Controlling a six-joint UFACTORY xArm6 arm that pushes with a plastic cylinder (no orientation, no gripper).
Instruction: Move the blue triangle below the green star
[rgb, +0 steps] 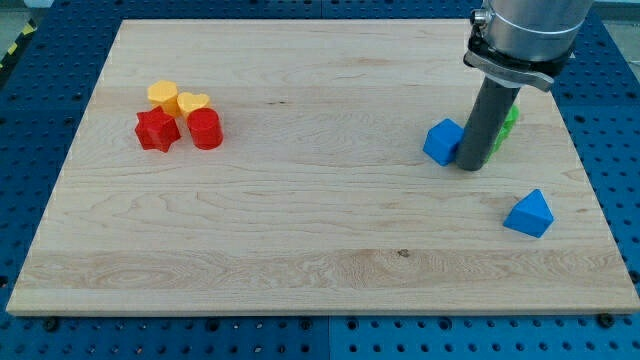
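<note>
The blue triangle lies near the board's right edge, toward the view's bottom right. A green block, mostly hidden behind the rod, sits above it; its shape cannot be made out. My tip rests on the board just right of a blue cube, touching or nearly touching it, and left of the green block. The tip is up and to the left of the blue triangle, well apart from it.
A cluster at the view's left holds a red star, a red cylinder, a yellow hexagon-like block and a yellow heart. The wooden board lies on a blue perforated table.
</note>
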